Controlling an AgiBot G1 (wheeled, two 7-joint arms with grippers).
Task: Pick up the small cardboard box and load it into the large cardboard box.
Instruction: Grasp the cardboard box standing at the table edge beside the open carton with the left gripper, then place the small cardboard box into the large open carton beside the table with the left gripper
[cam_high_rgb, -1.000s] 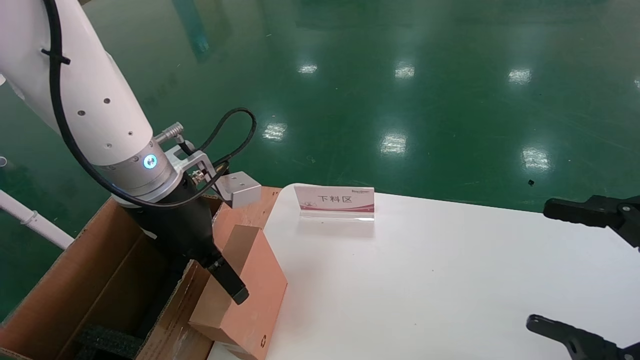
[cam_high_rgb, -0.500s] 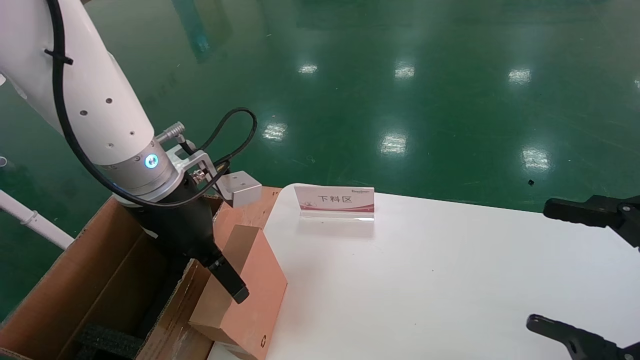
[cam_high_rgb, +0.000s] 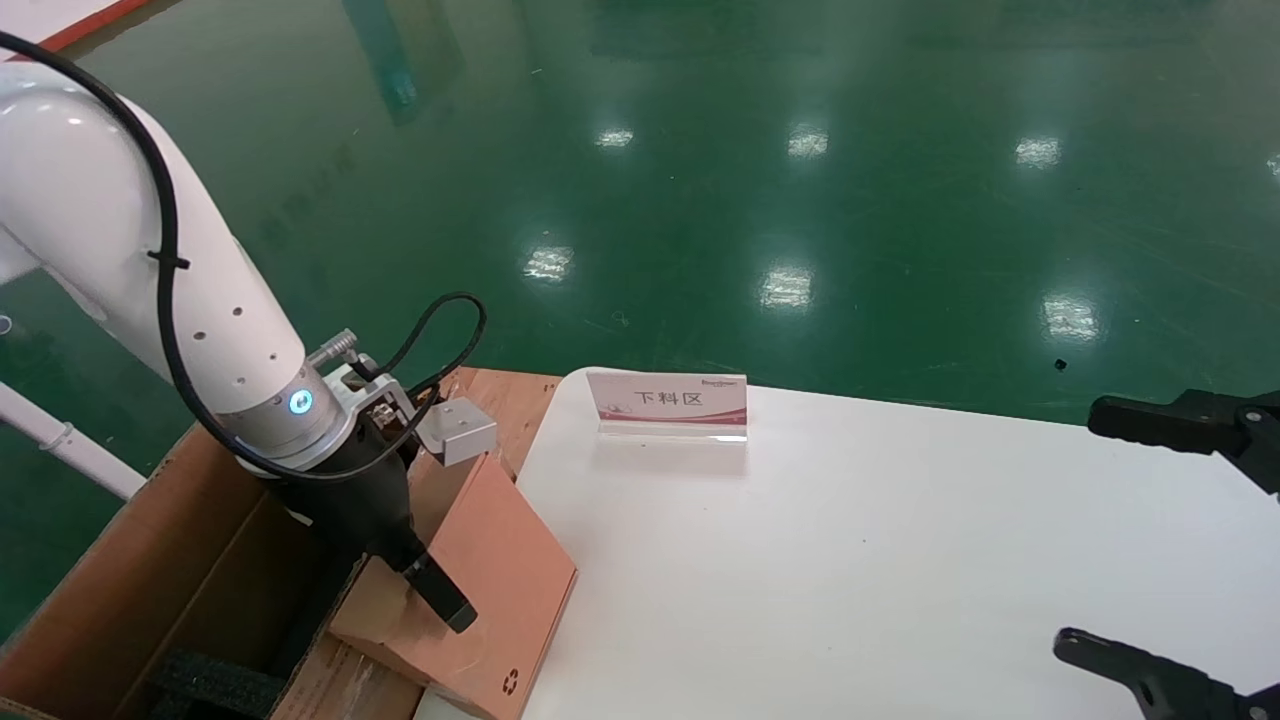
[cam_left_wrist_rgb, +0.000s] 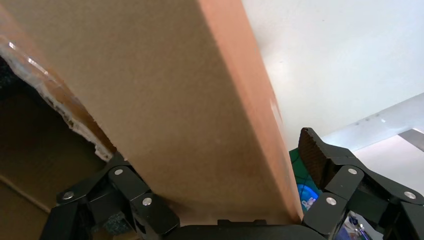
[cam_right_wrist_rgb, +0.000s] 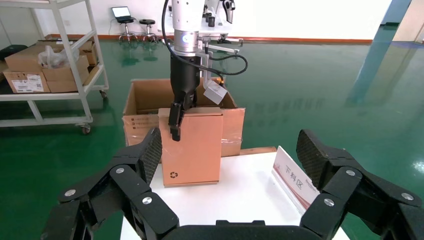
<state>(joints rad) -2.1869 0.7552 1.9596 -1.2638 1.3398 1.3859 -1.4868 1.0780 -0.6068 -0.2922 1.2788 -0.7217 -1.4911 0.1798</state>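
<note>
The small cardboard box (cam_high_rgb: 500, 560), pinkish-brown with a black recycling mark, leans steeply at the table's left edge, its top tipped toward the large cardboard box (cam_high_rgb: 150, 560). My left gripper (cam_high_rgb: 440, 600) is open around the small box across its thickness. One finger is over the orange face and the other is hidden behind it. In the left wrist view the small box (cam_left_wrist_rgb: 165, 90) stands between the fingers. The right wrist view shows the small box (cam_right_wrist_rgb: 195, 145) standing before the large box (cam_right_wrist_rgb: 145, 95). My right gripper (cam_high_rgb: 1140, 540) hangs open over the table's right side.
A white table (cam_high_rgb: 850, 560) carries an acrylic sign (cam_high_rgb: 668, 400) with red print near its far edge. Black foam (cam_high_rgb: 215, 680) lies inside the large box. A shelf cart (cam_right_wrist_rgb: 50, 60) with cartons stands far behind. Green floor lies all around.
My left arm has dropped lower and shifted left. The small box has tipped further over toward the large box. The right arm has not moved.
</note>
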